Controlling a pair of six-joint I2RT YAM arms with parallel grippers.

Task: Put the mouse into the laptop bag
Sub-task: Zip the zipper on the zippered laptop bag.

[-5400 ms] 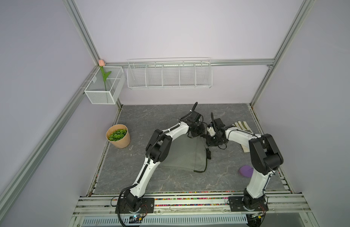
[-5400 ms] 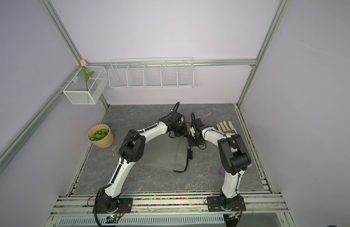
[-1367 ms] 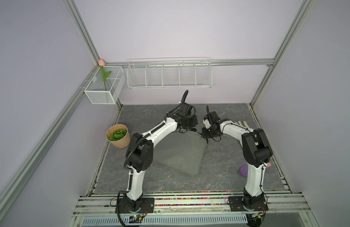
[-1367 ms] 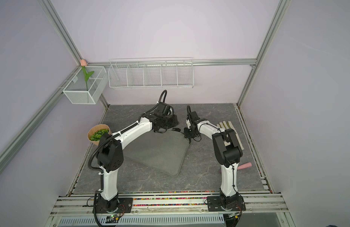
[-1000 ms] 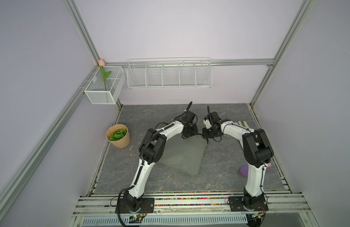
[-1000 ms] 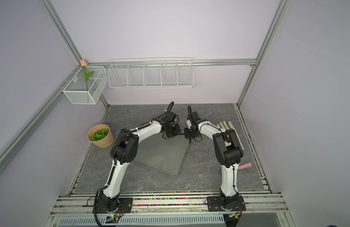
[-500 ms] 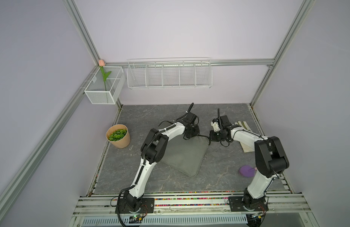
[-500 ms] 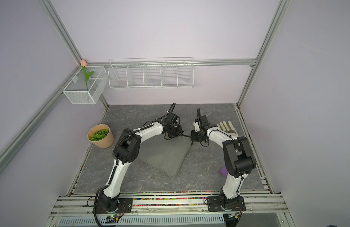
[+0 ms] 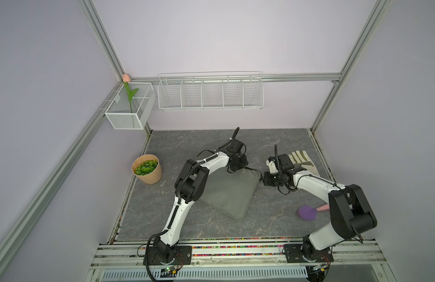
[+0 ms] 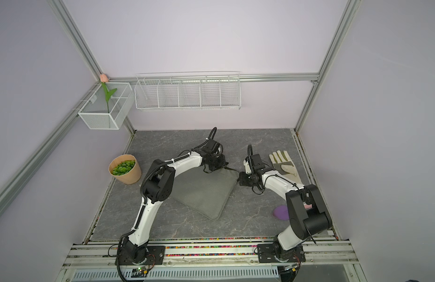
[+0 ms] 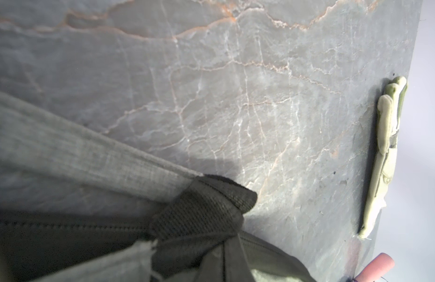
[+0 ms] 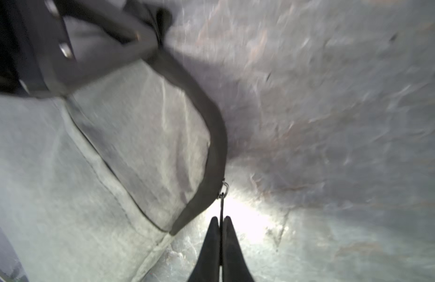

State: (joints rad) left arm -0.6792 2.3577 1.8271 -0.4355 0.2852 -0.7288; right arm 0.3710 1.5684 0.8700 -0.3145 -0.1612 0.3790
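Mouse is not seen in any view. None lies on the bare table (image 9: 187, 146), so it is judged to be either inside the bag (image 9: 226, 193) already or hidden by an arm.

The bag is laid flat at mid-table, with one corner pointed toward the rail and another toward the right gripper (image 9: 266, 179). In the right wrist view that gripper's fingers (image 12: 212, 234) are pressed together on the thin zip pull (image 12: 222, 195). The pull is drawn out taut from the slider at the bag's rounded corner, with the arm held low and just beside that corner. The pull is judged to be held this way so that the slider can be drawn along the black zip edge. Whether the zip is being opened or shut cannot be told.

The left gripper (image 9: 232, 169) is set down at the bag's far corner, fingers closed. Its fingers are shown by its own camera, on the dark tab at the zip's end. It is judged to be placed there as an anchor, so that the soft bag is not dragged along with the zip.

The glove (image 9: 300, 161) lies behind the right arm, well clear.
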